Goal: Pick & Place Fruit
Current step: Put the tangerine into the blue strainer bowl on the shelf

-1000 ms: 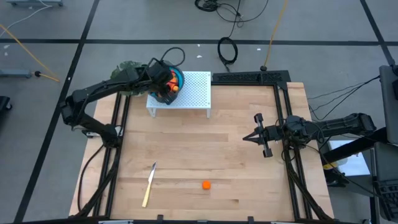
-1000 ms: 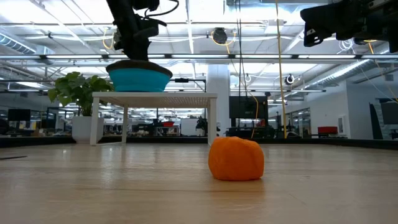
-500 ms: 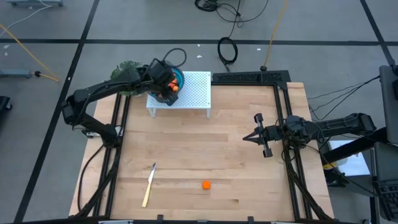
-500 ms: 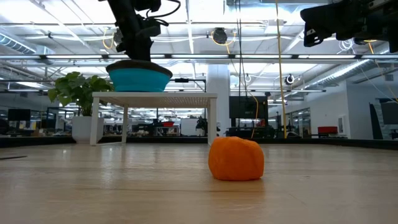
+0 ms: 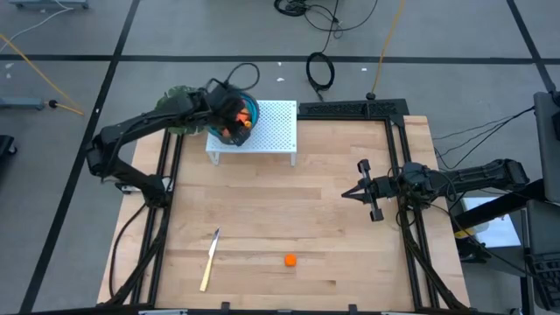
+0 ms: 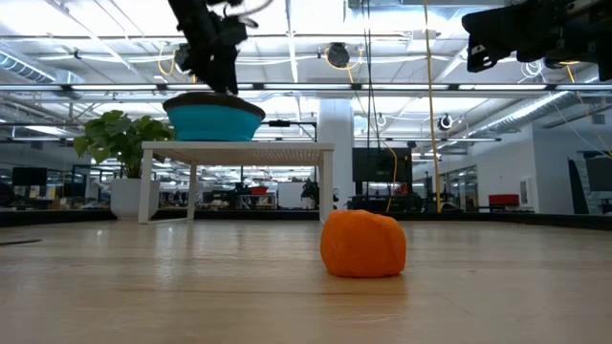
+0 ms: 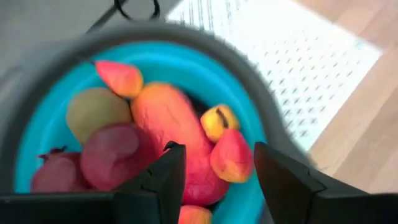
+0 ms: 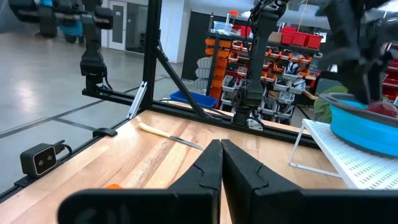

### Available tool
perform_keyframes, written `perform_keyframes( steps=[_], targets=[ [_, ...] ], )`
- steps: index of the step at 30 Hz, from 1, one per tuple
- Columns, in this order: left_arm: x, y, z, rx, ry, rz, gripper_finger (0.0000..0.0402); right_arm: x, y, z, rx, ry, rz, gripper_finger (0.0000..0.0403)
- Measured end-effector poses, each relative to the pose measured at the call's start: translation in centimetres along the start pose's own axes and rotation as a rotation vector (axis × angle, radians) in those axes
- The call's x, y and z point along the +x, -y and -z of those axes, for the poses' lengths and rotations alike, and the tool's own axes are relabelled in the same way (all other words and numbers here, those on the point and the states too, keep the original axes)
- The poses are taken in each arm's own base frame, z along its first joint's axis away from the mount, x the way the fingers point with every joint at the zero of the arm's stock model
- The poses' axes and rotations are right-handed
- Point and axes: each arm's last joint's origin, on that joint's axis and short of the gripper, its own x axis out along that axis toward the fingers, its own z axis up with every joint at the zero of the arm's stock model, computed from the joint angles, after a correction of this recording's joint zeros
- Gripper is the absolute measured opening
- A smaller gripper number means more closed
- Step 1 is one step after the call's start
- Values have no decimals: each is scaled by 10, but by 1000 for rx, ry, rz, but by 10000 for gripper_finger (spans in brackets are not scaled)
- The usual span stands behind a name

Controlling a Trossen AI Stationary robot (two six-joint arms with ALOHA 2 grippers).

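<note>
No writing shows; the left gripper, fingers spread and empty, hovers over fruit in the bowl on the rack, 1 orange piece lies on the table, and the right gripper waits pressed together.

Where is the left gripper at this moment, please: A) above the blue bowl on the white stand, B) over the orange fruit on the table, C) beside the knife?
A: the left gripper hangs open over the blue bowl of fruit on the white stand.

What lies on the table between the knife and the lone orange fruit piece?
Nothing: in the high view the wood between the knife and the orange fruit piece is bare.
</note>
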Motion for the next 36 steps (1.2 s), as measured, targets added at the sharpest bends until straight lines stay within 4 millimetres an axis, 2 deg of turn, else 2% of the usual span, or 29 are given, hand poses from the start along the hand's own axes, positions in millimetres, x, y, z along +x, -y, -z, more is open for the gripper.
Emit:
perform_keyframes(
  steps=[4,10,16,30,36],
  targets=[
    [-25,8,-7,-47,83,50,192,0,0,0,25,0,0,0],
    [-49,38,-3,4,122,203,174,0,0,-1,49,5,1,0],
    [-58,69,6,131,128,288,138,0,1,-4,144,46,3,0],
    [-77,107,8,198,257,421,9,0,-1,-5,148,51,-39,0],
    [-79,123,14,210,294,460,15,0,-3,-5,143,53,-67,0]
  ],
)
